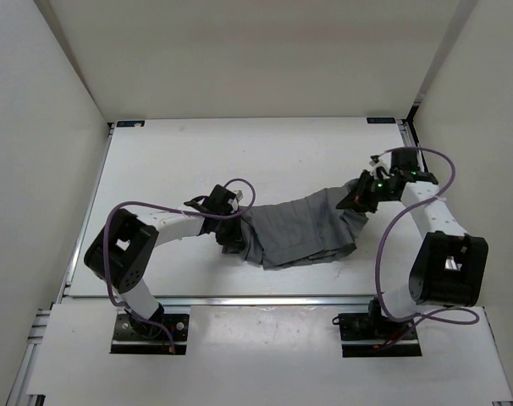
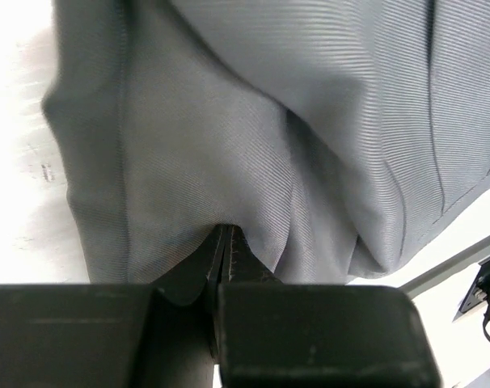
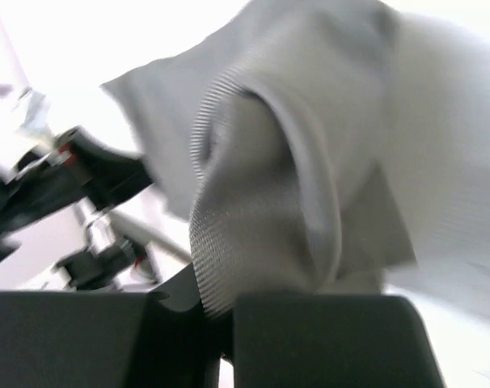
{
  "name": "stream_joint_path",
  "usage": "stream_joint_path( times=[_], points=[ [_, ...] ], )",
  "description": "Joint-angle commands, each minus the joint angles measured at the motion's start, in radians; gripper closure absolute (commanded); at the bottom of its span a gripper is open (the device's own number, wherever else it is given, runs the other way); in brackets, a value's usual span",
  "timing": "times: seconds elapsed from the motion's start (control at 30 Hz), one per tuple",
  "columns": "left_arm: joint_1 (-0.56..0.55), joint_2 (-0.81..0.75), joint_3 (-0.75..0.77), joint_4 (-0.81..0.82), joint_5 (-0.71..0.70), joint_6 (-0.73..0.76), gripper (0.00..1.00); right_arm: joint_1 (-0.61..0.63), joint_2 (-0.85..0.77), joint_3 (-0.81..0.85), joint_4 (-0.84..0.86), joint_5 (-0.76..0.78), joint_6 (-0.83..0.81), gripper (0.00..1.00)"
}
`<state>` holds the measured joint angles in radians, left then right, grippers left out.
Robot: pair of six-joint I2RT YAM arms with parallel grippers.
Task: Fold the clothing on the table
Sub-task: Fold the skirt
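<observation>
The grey clothing [image 1: 303,228] hangs stretched between my two grippers over the middle of the white table [image 1: 239,152], its lower part bunched on the surface. My left gripper [image 1: 233,237] is shut on the garment's left edge. In the left wrist view the jaws [image 2: 226,230] meet on a pinch of the ribbed grey cloth [image 2: 229,145]. My right gripper [image 1: 351,201] holds the right end, raised a little. In the right wrist view, which is blurred, a bunched fold of the fabric [image 3: 293,178] runs down into the closed jaws [image 3: 225,303].
White walls [image 1: 62,127] close in the table on three sides. A silver rail [image 1: 265,300] runs along the near edge, with both arm bases [image 1: 151,330] on the near side of it. Purple cables [image 1: 392,228] loop beside each arm. The other arm [image 3: 67,178] shows blurred in the right wrist view.
</observation>
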<state>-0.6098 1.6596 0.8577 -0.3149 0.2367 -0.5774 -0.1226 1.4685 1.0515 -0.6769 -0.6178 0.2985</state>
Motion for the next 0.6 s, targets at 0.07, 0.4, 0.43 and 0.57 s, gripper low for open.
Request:
stream_joint_path(
  times=[0.07,0.4,0.43,0.57],
  points=[
    [0.015,-0.004,-0.008,-0.007,0.009,0.001,0.91,0.179,-0.002,0.051,0.11,-0.195,0.197,1.0],
    [0.03,-0.001,-0.029,-0.006,0.019,0.004,0.91,0.455,0.165,0.106,0.488,-0.402,0.502,1.0],
    [0.033,-0.006,-0.022,-0.003,0.021,0.004,0.91,0.463,0.185,0.123,0.497,-0.404,0.514,1.0],
    [0.036,-0.011,-0.025,-0.001,0.021,-0.001,0.91,0.527,0.272,0.148,0.595,-0.436,0.585,1.0]
  ],
)
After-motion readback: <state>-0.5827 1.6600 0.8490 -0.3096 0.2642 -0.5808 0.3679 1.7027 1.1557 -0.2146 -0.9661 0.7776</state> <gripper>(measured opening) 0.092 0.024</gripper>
